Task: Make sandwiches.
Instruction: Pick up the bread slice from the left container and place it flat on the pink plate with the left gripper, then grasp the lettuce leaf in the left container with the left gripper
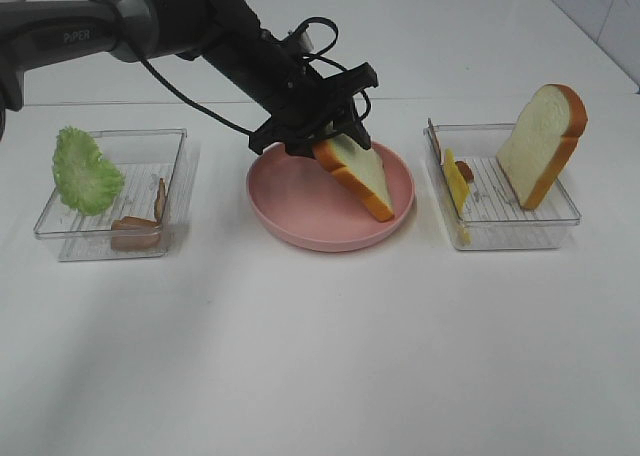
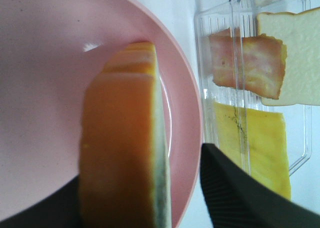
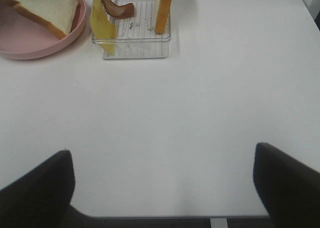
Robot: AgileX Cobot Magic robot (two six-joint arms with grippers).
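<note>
A bread slice (image 1: 360,176) with white crumb and orange-brown crust leans tilted in the pink plate (image 1: 290,216), its lower corner resting near the plate's right rim. My left gripper (image 1: 335,141) is at the slice's upper end. In the left wrist view the slice (image 2: 125,138) stands between the jaws of the left gripper (image 2: 142,198), and one finger (image 2: 235,193) is clear of it by a gap, so the jaws are open. My right gripper (image 3: 165,188) hovers open over bare table, with nothing between its fingers. It is outside the exterior view.
The clear right tray (image 1: 500,226) holds an upright bread slice (image 1: 540,146), yellow cheese (image 1: 457,181) and a bacon strip (image 1: 465,169). The clear left tray (image 1: 60,241) holds a green lettuce leaf (image 1: 85,171) and bacon strips (image 1: 135,231). A white table lies all around.
</note>
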